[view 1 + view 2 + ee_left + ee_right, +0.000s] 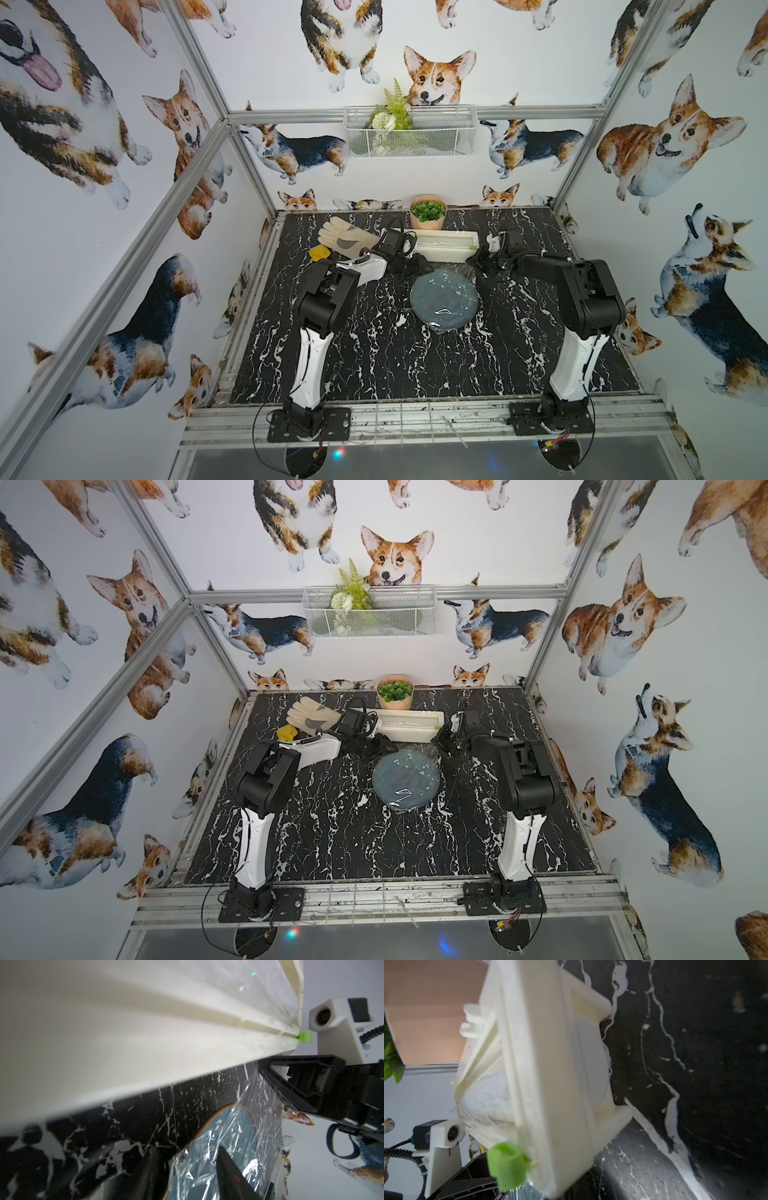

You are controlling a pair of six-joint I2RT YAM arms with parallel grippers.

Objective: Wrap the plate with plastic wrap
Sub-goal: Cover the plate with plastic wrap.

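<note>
Left wrist view: the left gripper (187, 1151) has its two fingers standing apart. The near edge of the plate (230, 1124), covered with crinkled plastic wrap (268, 1105), lies in the gap between them. Neither finger visibly presses on it, so nothing is held. Just beyond this gripper runs the long cream box (145, 1043), with its green slider (366, 1035) at the far end.

Across the plate from it, under that slider end, the right gripper (268, 1070) has its jaws closed together. The wrap rises from the plate toward its tip, but whether any is pinched there cannot be told.

In both top views the plate (444, 297) (406, 777) lies flat on the black marble table (374, 353). It sits between the left gripper (422, 268) and the right gripper (478, 262), a little nearer the arm bases than either, and the wrap glints on it. A beige glove (345, 239) lies past the left gripper's wrist. A plant pot (428, 214) stands behind the box (444, 246).
</note>
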